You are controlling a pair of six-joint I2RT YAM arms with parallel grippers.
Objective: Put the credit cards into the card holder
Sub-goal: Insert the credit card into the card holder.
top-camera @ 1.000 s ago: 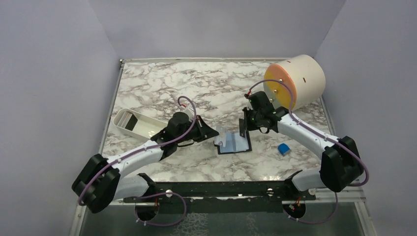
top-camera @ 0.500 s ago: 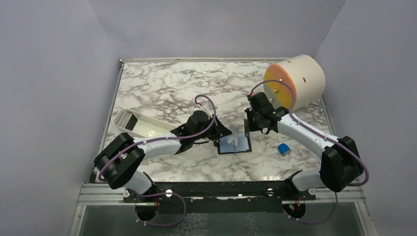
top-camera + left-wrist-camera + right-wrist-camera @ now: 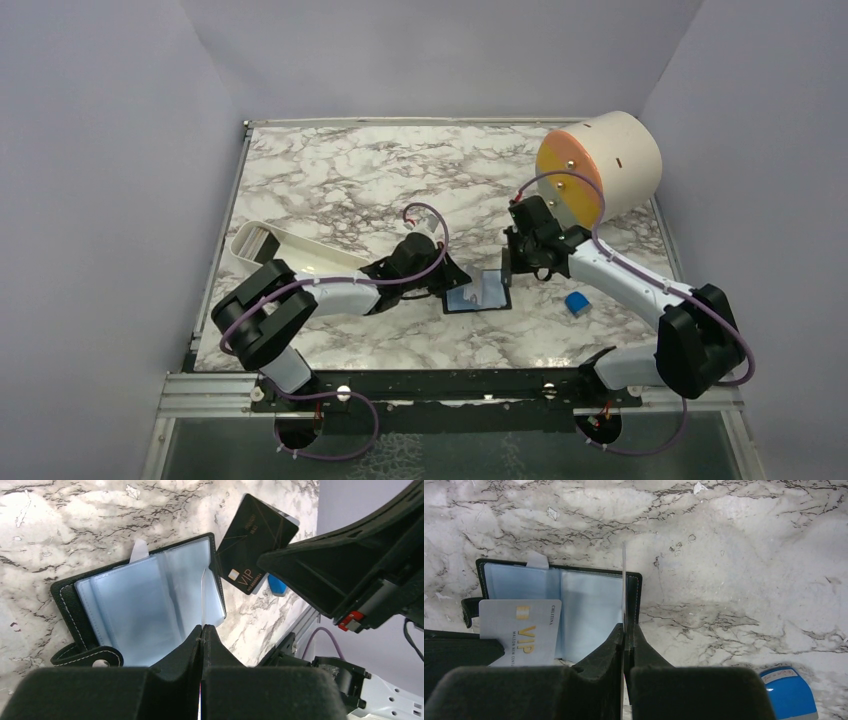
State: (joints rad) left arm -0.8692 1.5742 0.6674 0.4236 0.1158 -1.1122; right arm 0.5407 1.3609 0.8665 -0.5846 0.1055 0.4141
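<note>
Marble-patterned tabletop (image 3: 330,170), overhead cam: a small flat black folding card holder (image 3: 480,295) lies open approx. mid-table, light-blue sleeves up. Well left of the holder sits a white oblong plastic tray (image 3: 290,258). Left gripper (image 3: 202,630) is at the holder's left edge, fingers pinched tight on a pale silver credit card (image 3: 519,630) marked "VIP", which overlaps the holder's left page in the right wrist cam. Right gripper (image 3: 624,630) is at the holder's right edge, clamped on a black credit card (image 3: 255,540), also "VIP", held on edge over the right page's outer border. Right of the holder is a small bright blue block (image 3: 576,302); farther right and back, a big cream cylinder w/ orange face (image 3: 600,165).

Step in hand, by the look of it: insertion. Both cards are lined up, neither yet in a sleeve. Next move prob. calls for tipping one card flatter, finding a sleeve mouth & sliding in w/o shoving the holder.

Each wrist cam shows its own card only as a thin edge-on line, but the other arm's card face-on w/ print. The overhead cam barely resolves either card, yet alone shows the tray & cylinder.
</note>
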